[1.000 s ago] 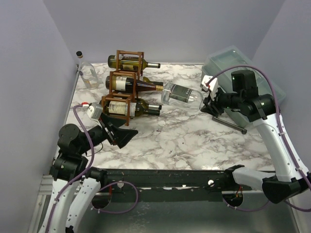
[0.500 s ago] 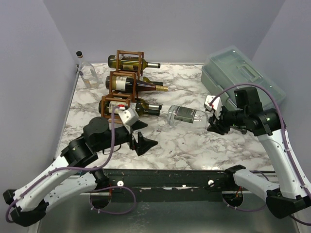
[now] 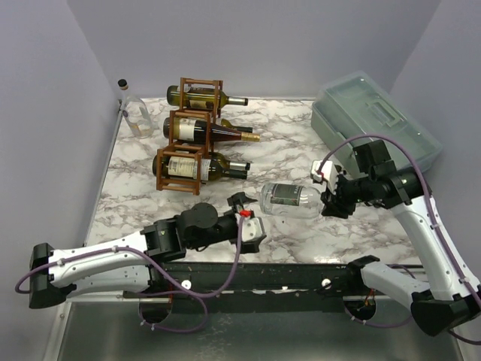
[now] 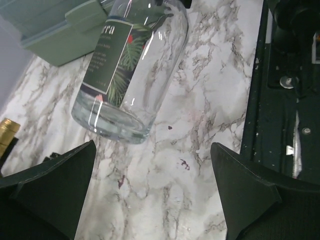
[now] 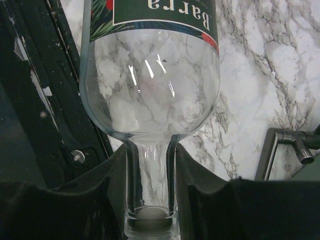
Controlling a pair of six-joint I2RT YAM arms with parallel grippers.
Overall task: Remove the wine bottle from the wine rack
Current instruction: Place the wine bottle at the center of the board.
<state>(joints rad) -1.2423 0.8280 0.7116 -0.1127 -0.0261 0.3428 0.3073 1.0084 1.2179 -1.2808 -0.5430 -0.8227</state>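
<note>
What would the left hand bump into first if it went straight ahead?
Most likely the base of the clear bottle, just ahead of the open left hand, though depth is unclear.

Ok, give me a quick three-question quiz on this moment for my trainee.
1. True or false: the right gripper is shut on the neck of the clear bottle.
2. How many dark bottles lie in the wine rack?
3. The left gripper is: A) open, facing the clear bottle's base; B) shut on a dark bottle; C) gripping the wine rack.
Key: 1 true; 2 five; 3 A.
</note>
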